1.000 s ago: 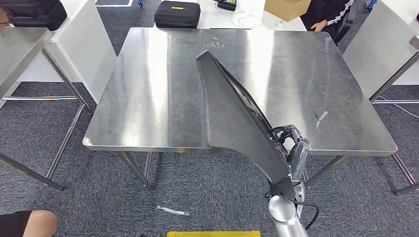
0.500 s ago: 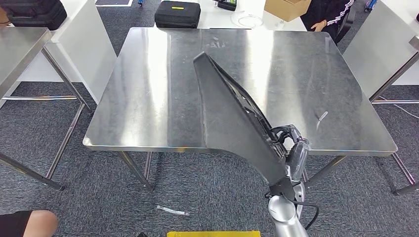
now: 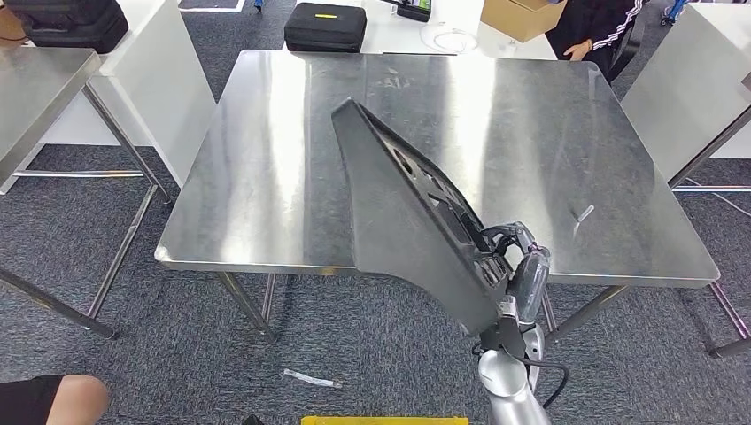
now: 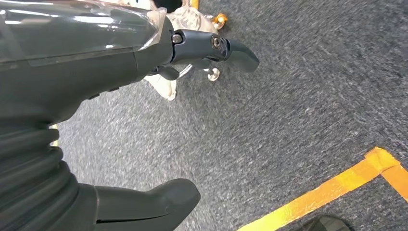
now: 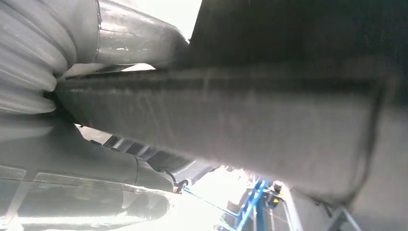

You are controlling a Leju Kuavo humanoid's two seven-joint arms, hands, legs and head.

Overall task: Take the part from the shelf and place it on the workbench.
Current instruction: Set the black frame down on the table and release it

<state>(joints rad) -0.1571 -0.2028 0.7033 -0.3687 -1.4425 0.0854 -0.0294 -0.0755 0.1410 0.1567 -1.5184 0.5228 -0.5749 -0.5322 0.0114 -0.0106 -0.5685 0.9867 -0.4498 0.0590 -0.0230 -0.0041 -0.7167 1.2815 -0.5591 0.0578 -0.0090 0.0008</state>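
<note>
A long black moulded part [image 3: 409, 208] with several cut-outs slants up over the front of the steel workbench [image 3: 266, 159], its far tip above the table's middle. My right hand [image 3: 518, 266] grips its near end, just off the bench's front edge. In the right wrist view the dark part [image 5: 250, 125] runs across the picture against the grey hand [image 5: 72, 144]. In the left wrist view my left hand [image 4: 159, 110] hangs over grey carpet, thumb and fingers apart, holding nothing.
A black case [image 3: 325, 27], a cardboard box [image 3: 522, 13] and a person in a dark striped sleeve [image 3: 602, 22] are beyond the bench. Steel tables stand at left [image 3: 40, 88] and right [image 3: 700, 80]. Yellow tape [image 4: 327, 185] marks the carpet.
The whole picture has shifted a little, so the camera moved. The part's far tip has swung slightly left and tilted to show more of its cut-out face.
</note>
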